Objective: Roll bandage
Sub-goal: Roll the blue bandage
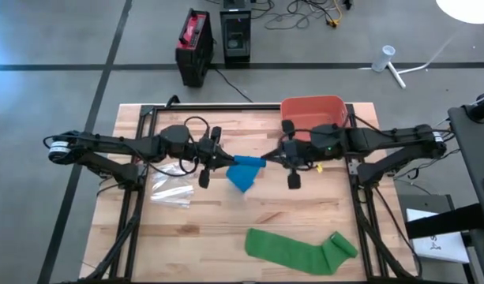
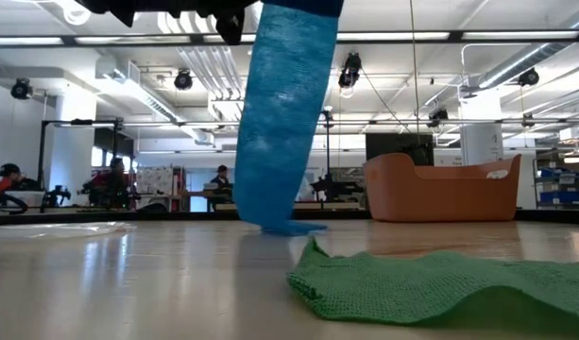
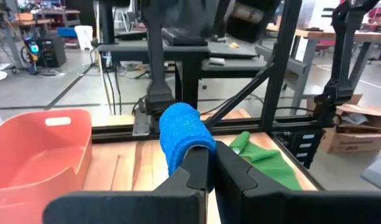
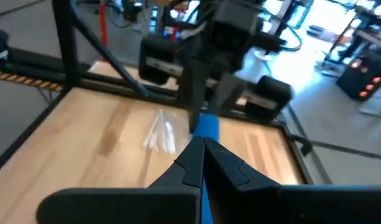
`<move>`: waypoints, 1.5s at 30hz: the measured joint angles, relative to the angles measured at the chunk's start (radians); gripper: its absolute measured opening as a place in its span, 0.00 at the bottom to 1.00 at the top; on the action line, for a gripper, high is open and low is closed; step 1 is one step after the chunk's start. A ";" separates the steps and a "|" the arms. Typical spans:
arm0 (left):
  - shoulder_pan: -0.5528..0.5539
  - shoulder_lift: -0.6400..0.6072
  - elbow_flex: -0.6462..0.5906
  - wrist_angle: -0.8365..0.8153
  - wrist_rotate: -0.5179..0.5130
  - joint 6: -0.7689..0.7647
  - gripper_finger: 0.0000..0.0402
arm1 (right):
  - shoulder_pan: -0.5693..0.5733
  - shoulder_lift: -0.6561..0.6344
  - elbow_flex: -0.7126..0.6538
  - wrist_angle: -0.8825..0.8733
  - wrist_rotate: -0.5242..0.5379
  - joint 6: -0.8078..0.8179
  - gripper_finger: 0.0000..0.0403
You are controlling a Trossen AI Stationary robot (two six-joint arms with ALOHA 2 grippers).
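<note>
Nearest the low camera lies a green bandage [image 2: 431, 288], spread flat and rumpled on the wooden table [image 1: 218, 229], its coarse weave plain to see; in the high view its right end is bunched into a loose roll. Behind it hangs the blue bandage [image 2: 284, 113] — a wide, woven strip falling from the arms overhead down to the tabletop, where its lower end pools in a small fold.

From above, the blue bandage sits near the middle of the table, stretched between the two grippers. The left gripper [image 1: 220, 160] has its fingers pressed together on the bandage's rolled end; its wrist view shows that end as a tight blue cylinder just beyond the fingertips. The right gripper [image 1: 269, 160] faces it from the other side, fingers pinched shut at the other end of the roll; the strip shows as a thin blue line between them in its own wrist view.

A clear plastic wrapper [image 1: 172, 189] lies under the left arm, and a salmon-coloured bin [image 1: 313, 106] stands at the far right of the table.

The low view cuts off both grippers at its top edge — only dark shapes show there. The exact contact between the right fingers and the cloth is hard to make out from above.
</note>
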 joint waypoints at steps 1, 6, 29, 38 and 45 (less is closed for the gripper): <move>-0.001 0.000 0.000 0.001 0.001 -0.002 0.00 | 0.002 0.016 0.000 -0.005 0.001 0.000 0.00; -0.018 0.000 0.000 0.001 0.012 -0.005 0.00 | 0.002 0.086 -0.002 -0.052 0.005 -0.002 0.00; -0.054 -0.011 0.000 -0.040 0.027 -0.005 0.00 | 0.042 -0.011 0.000 -0.082 0.051 -0.035 0.01; -0.054 -0.011 0.000 -0.013 0.023 -0.006 0.00 | 0.048 0.092 -0.002 -0.068 -0.047 -0.024 0.07; -0.061 -0.009 0.000 -0.028 0.023 -0.002 0.00 | 0.044 0.136 -0.002 -0.069 -0.042 -0.012 0.18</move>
